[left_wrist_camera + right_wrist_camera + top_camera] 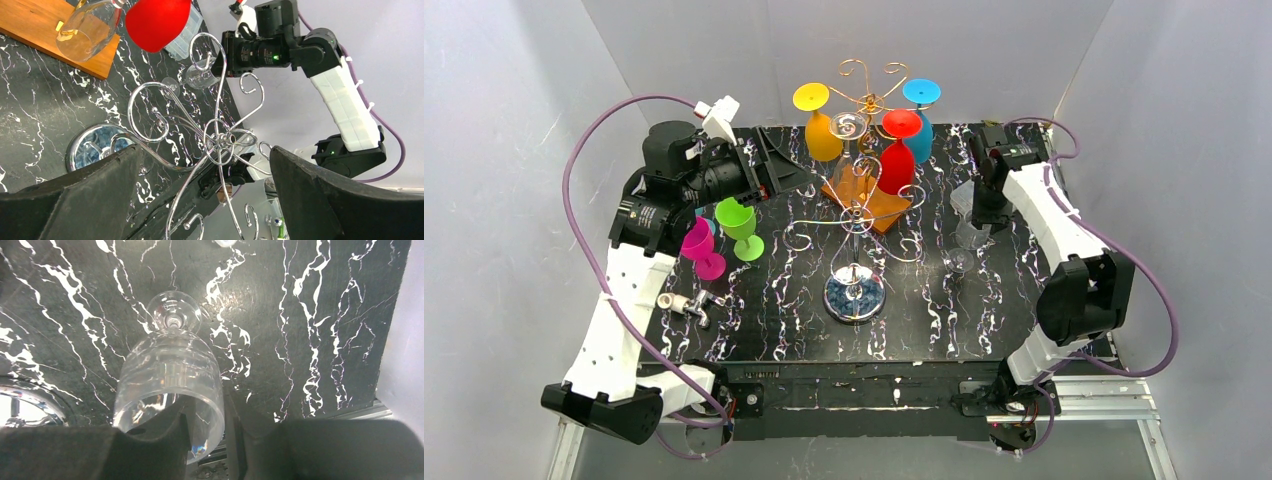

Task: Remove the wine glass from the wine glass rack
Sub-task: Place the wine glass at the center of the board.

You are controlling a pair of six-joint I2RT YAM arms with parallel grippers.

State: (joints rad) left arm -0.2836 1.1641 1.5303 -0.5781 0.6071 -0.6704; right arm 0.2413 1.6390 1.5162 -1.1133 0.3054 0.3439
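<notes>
- The left jaws are spread wide, and nothing is held between them.
- The wine glass rack [215, 137] is seen just beyond the left jaws.
- The right jaws are set narrowly about the rim of the clear wine glass [170, 365], with one finger [150, 450] inside the bowl. Whether the rim is pinched cannot be told.
- The glass is seen apart from the rack, its foot below the right jaws, toward the worktop [310, 315].

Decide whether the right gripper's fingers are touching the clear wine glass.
Cannot tell. Right wrist view: right gripper's fingers straddle the clear wine glass rim, one inside, one outside; its transparent wall hides any gap.
</notes>
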